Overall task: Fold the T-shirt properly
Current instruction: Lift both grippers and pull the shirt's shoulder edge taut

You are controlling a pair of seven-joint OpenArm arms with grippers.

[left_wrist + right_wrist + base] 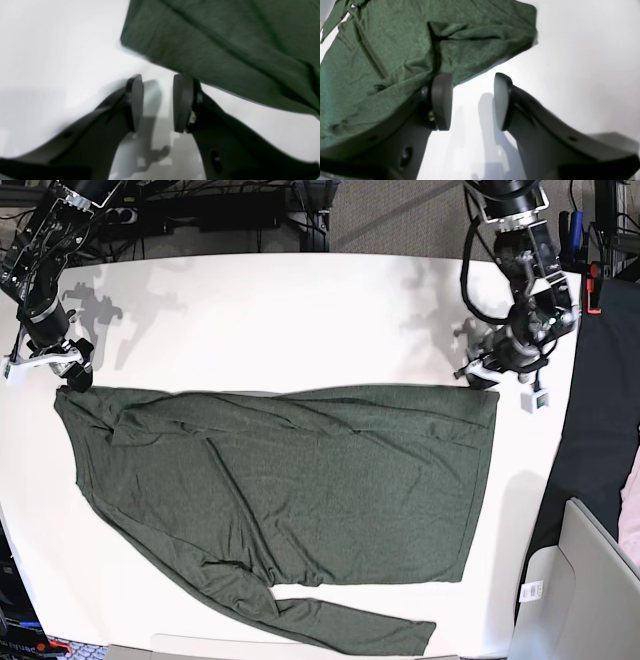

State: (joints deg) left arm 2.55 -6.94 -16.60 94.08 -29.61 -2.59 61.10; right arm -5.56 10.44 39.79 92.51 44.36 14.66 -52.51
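The T-shirt [300, 480] is a dark olive-green long-sleeved shirt lying spread out flat on the white table [280, 310], with one sleeve [330, 625] stretched along the front edge. My left gripper [481, 374] hovers at the shirt's far right corner. In the left wrist view the left gripper [158, 82] is open over bare table, just short of the shirt's edge [190, 47]. My right gripper [72, 372] is at the far left corner. In the right wrist view the right gripper [471, 80] stands open beside the rumpled shirt corner [480, 32], holding nothing.
A black cloth [603, 430] hangs off the table's right side. A pale grey bin [585, 580] stands at the lower right. Cables and dark gear [230, 210] run behind the far edge.
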